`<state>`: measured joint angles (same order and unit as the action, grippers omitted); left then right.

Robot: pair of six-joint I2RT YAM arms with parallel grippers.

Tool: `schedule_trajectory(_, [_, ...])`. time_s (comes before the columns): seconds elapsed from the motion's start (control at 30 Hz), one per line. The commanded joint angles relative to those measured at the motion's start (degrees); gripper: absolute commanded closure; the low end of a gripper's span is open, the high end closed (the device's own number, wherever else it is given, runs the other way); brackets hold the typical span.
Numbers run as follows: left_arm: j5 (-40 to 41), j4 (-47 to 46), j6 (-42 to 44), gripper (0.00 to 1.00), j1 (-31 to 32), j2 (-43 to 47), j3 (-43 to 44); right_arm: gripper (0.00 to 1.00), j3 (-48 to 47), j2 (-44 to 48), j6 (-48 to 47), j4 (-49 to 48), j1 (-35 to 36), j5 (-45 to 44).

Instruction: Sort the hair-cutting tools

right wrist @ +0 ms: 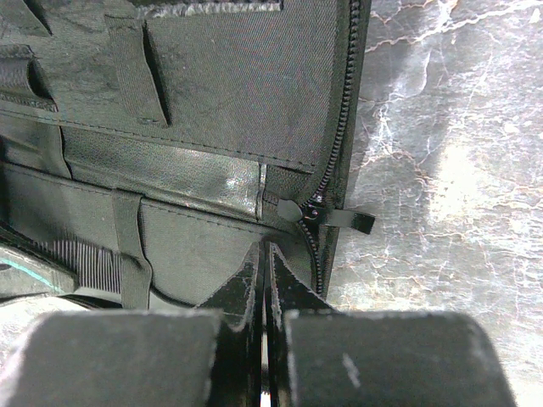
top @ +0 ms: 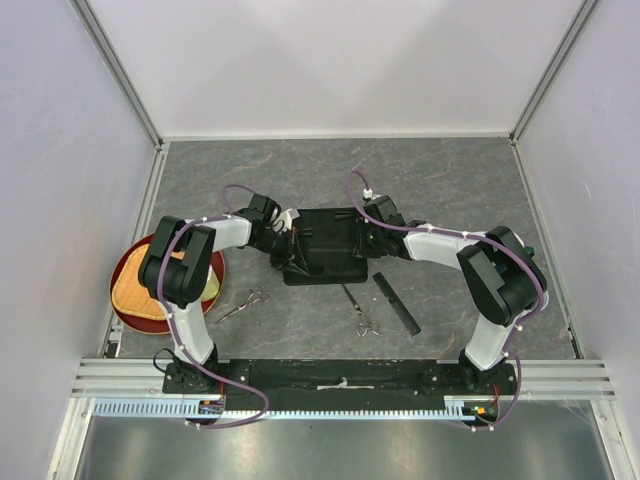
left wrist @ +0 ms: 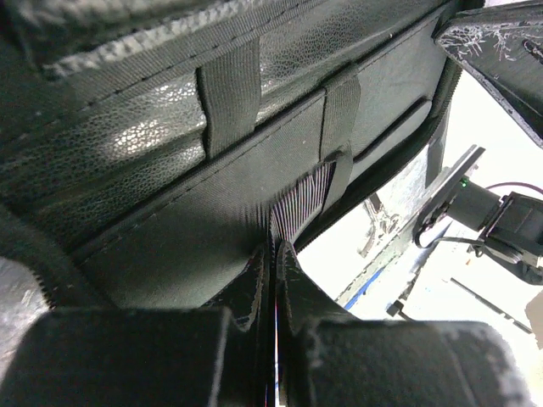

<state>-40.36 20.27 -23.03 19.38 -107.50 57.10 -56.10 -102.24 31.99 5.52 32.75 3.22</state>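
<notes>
From above, a black folding case [top: 320, 262] lies open in the middle of a grey stone-patterned table [top: 450, 180]. Both arms reach in to it: the left gripper [top: 284, 243] sits at its left edge, the right gripper [top: 363, 222] at its upper right edge. Near the front of the case, the first scissors [top: 243, 305] lie to the left and the second scissors [top: 362, 315] to the right — just beside these, a black table comb [top: 397, 303] lies slantwise. A red plate [top: 125, 300] holding a yellow woven item [top: 150, 290] sits at the far left, partly under the left arm.

Left wrist view: the left gripper's fingers are pressed together right against the case's inner lining. Whether they nip anything cannot be told. The toothed edge of a cased comb [left wrist: 297, 203] shows tucked under a strap [left wrist: 339, 127].

Right wrist view: the right gripper's fingers are pressed together over the case's edge beside the zip — its pull tab [right wrist: 344, 220] sticks out over the table. Comb teeth show under a strap at lower left.
</notes>
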Motion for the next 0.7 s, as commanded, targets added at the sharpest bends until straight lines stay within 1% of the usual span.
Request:
schedule_trajectory(0.0, [9.07, 0.91, 4.31, 0.98, 2.95, -5.09, -1.47, 1.00, 1.69, -4.64, 0.18, 5.47, 0.47, -1.29])
schedule_trajectory(0.07, [8.72, 0.38, 3.52, 0.94, 3.12, -5.08, -1.99, 1.00, 1.78, -4.38, 0.18, 5.56, 0.47, -1.29])
schedule_trajectory(0.1, [8.72, 0.30, 3.43, 0.87, 3.04, -5.08, -2.17, 1.00, 1.87, -4.20, 0.18, 5.64, 0.47, -1.38])
schedule_trajectory(0.17, [9.76, 0.64, 2.81, 0.77, 3.04, -5.00, -2.43, 1.00, 1.95, -4.02, 0.18, 5.64, 0.47, -1.47])
schedule_trajectory(0.2, [10.38, 0.73, 2.64, 0.68, 3.04, -4.74, -2.52, 1.00, 2.04, -3.85, 0.27, 5.64, 0.47, -1.55])
schedule_trajectory(0.27, [12.31, 1.35, 1.85, 0.61, 2.95, -4.21, -2.52, 1.00, 2.04, -3.67, 0.18, 5.64, 0.47, -1.47])
schedule_trajectory(0.3, [12.93, 1.78, 1.58, 0.54, 2.95, -3.77, -2.43, 1.00, 2.13, -3.59, 0.18, 5.64, 0.47, -1.55])
schedule_trajectory(0.37, [15.55, 2.40, 0.70, 0.49, 2.77, -2.37, -2.08, 1.00, 2.13, -3.58, 0.18, 5.64, 0.47, -1.38])
schedule_trajectory(0.4, [16.62, 3.53, 0.44, 0.44, 2.69, -1.75, -1.91, 1.00, 2.22, -3.32, 0.18, 5.64, 0.56, -1.47])
schedule_trajectory(0.5, [20.66, 5.56, -0.52, 0.41, 2.07, -0.17, -1.56, 1.00, 2.39, -3.06, 0.01, 5.56, 0.47, -1.64])
schedule_trajectory(0.53, [21.28, 6.35, -1.40, 0.35, 1.81, 1.58, -1.47, 1.00, 2.48, -2.97, -0.08, 5.64, 0.47, -1.90])
schedule_trajectory(0.57, [22.24, 6.71, -1.76, 0.31, 1.81, 1.94, -1.38, 1.00, 2.57, -2.88, -0.08, 5.64, 0.47, -1.91])
schedule_trajectory(0.67, [24.79, 9.08, -3.07, 0.28, 1.63, 3.52, -0.50, 1.00, 2.75, -2.88, -0.08, 5.64, 0.56, -2.08])
